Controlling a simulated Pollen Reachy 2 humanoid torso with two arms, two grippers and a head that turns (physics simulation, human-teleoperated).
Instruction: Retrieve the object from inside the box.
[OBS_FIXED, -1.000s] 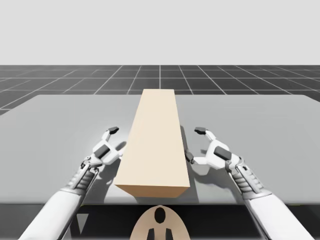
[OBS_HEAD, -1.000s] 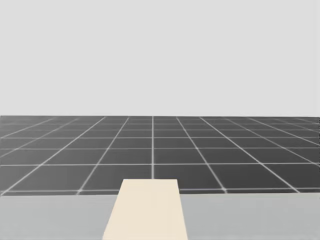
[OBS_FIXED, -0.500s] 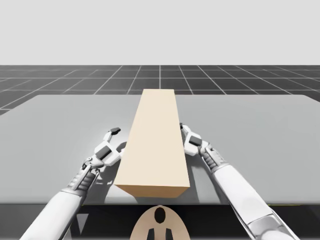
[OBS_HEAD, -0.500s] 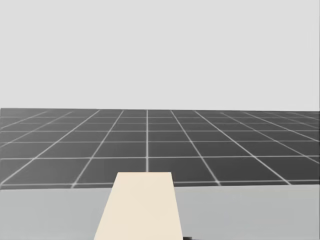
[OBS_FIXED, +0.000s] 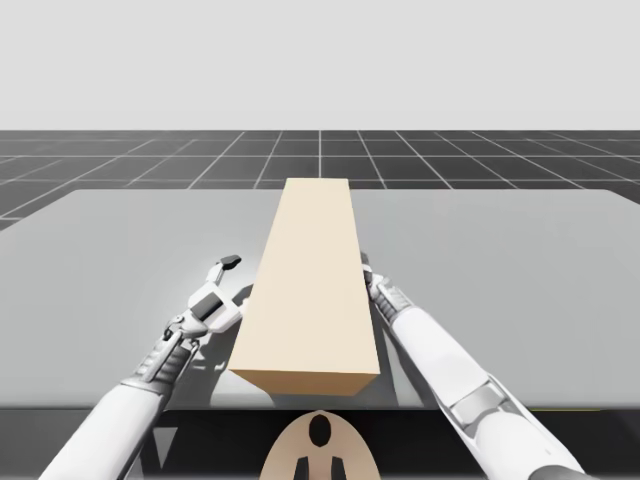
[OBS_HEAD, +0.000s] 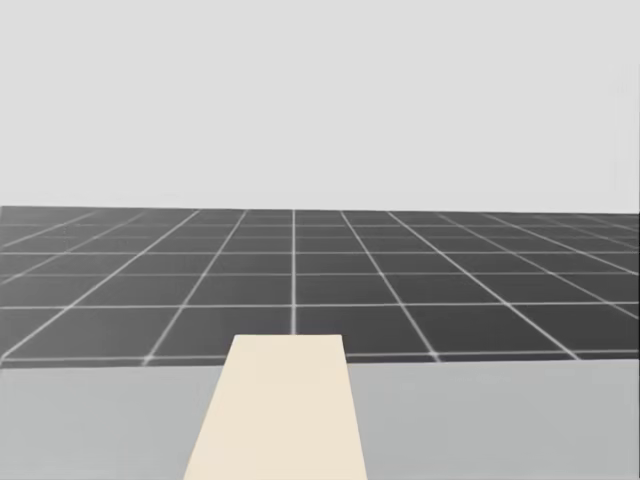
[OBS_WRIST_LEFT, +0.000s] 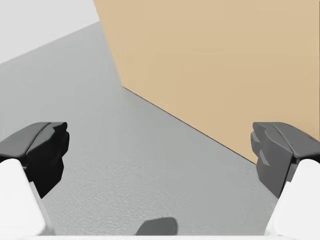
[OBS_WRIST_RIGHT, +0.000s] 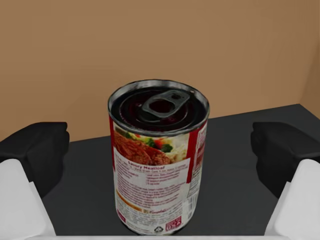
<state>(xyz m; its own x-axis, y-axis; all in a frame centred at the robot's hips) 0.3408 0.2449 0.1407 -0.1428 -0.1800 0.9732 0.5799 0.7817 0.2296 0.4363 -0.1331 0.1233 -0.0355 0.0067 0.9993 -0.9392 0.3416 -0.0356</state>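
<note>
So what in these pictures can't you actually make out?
- High view: the long tan box hides my right gripper and the red and white can standing between its open fingers.
- High view: the box's opening, where my right arm goes in, sits on a side turned away from the camera.
- Head view: the box's near end is cut off by the bottom edge.
- Right wrist view: the can's far side is hidden by the can itself.

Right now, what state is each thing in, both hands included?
Box: lies lengthwise on the table, top closed, right arm goes in at its side.
Can: upright inside the box, pull-tab lid sealed, ungripped.
Right hand: open, can between its fingers, untouched.
Left hand: open, holding nothing, beside the box.
</note>
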